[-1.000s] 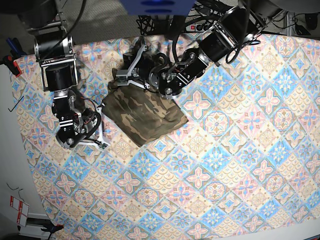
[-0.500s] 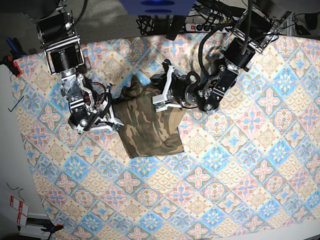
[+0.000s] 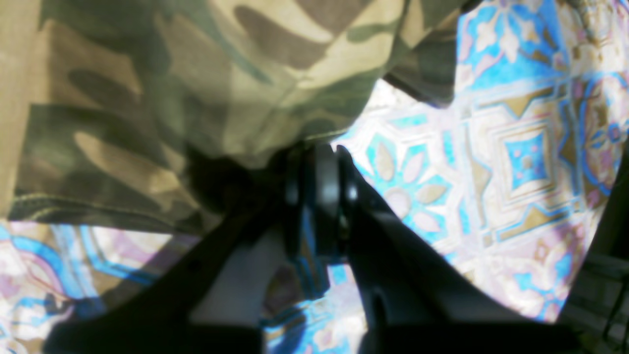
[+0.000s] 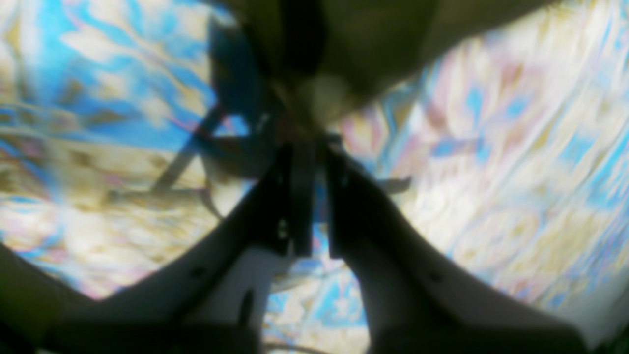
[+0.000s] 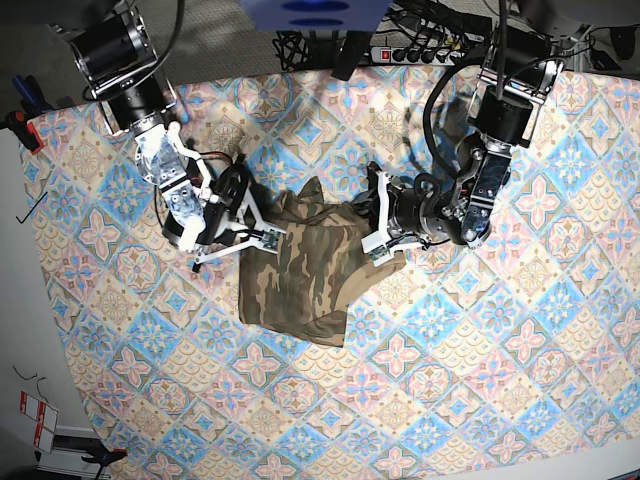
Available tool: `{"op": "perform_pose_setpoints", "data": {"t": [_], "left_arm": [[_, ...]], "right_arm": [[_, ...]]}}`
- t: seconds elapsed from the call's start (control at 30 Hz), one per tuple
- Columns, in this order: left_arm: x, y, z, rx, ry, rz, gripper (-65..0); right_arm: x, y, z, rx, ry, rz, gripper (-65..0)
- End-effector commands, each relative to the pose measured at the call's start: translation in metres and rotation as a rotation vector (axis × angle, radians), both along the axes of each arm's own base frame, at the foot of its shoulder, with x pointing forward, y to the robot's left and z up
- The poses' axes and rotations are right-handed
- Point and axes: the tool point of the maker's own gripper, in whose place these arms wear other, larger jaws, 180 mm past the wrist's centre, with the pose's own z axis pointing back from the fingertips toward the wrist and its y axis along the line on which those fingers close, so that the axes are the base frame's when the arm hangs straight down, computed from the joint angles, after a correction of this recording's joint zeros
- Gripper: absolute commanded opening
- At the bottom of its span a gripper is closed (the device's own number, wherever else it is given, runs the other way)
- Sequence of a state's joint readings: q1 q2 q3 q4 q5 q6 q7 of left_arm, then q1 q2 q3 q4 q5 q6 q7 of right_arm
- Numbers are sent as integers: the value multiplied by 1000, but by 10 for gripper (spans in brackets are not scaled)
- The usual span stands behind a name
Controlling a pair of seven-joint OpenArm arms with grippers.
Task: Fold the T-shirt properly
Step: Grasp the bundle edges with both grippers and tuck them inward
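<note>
The T-shirt [image 5: 300, 275], camouflage print, lies as a compact folded bundle slightly left of centre in the base view, on the bench covered by a tile-patterned cloth [image 5: 500, 350]. Its lower edge sits flat on the cloth; its upper part is bunched and raised between the two arms.

The right end effector [image 5: 262, 236], left of the garment in the base view, is clenched on the upper left corner of the T-shirt. Its wrist view is blurred, but shows narrow jaws with dark fabric [image 4: 314, 64] gathered at their tips.

The left end effector [image 5: 372, 242], right of the garment in the base view, is likewise clenched on the opposite upper corner. Its wrist view shows the jaws closed together at the fabric's edge [image 3: 275, 147], with the hem hanging to the left of frame and the patterned cloth visible to the right.

Judgement: both corners are held at different heights on opposite sides, which would keep the top edge taut so the bundle can be carried or laid over as one piece. The fold appears well advanced; the raised upper portion is not yet flattened. Risk: uneven pull could drag the bundle askew.
</note>
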State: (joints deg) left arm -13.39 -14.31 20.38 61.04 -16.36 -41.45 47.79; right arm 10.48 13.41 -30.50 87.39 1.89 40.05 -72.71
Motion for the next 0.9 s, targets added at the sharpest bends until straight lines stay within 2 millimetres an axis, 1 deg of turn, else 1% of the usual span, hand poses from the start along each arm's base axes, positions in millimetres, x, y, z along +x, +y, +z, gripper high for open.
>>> {"op": "perform_pose_setpoints", "data": {"t": [0.0, 0.07, 0.13, 0.17, 0.23, 0.27, 0.33, 0.37, 0.43, 0.47, 0.5, 0.57, 0.63, 0.7, 0.77, 0.83, 0.87], "left_arm": [[3, 19, -7, 110, -4, -11, -608], [-6, 22, -14, 136, 9, -23, -608], [-9, 17, -16, 141, 10, -35, -608], [-10, 16, -16, 143, 10, -35, -608], [-19, 16, -21, 141, 28, -35, -608], [-21, 16, -22, 141, 31, -35, -608], [-23, 16, -23, 141, 36, -36, -608], [-23, 15, -23, 141, 36, -39, -608], [-25, 15, -24, 142, 41, -38, -608], [-28, 16, -26, 142, 46, -37, -608], [-29, 16, -26, 142, 47, -37, -608], [-30, 16, -27, 142, 50, -37, -608], [-31, 15, -27, 142, 52, -40, -608], [-31, 15, -27, 142, 52, -40, -608], [-32, 15, -27, 142, 53, -42, -608], [-31, 16, -27, 142, 52, -39, -608], [-31, 16, -27, 142, 53, -37, -608]], "right_arm": [[21, -21, 17, -40, -58, -50, -604], [33, -55, 28, -96, -97, -146, -604], [42, -86, 37, -161, -141, -222, -604], [47, -99, 42, -197, -161, -248, -603], [71, -115, 66, -264, -240, -274, -603], [80, -115, 71, -276, -259, -278, -603], [94, -105, 74, -239, -273, -279, -602], [101, -104, 72, -226, -268, -280, -602], [108, -104, 62, -205, -241, -278, -602], [111, -99, 56, -178, -228, -276, -602], [114, -87, 48, -140, -216, -267, -602], [111, -70, 29, -76, -176, -252, -602], [108, -63, 13, -36, -143, -246, -602], [109, -56, 2, 12, -124, -243, -602], [103, -53, -14, 45, -86, -247, -602], [101, -53, -20, 56, -67, -253, -602], [98, -49, -24, 62, -54, -251, -602]]}}
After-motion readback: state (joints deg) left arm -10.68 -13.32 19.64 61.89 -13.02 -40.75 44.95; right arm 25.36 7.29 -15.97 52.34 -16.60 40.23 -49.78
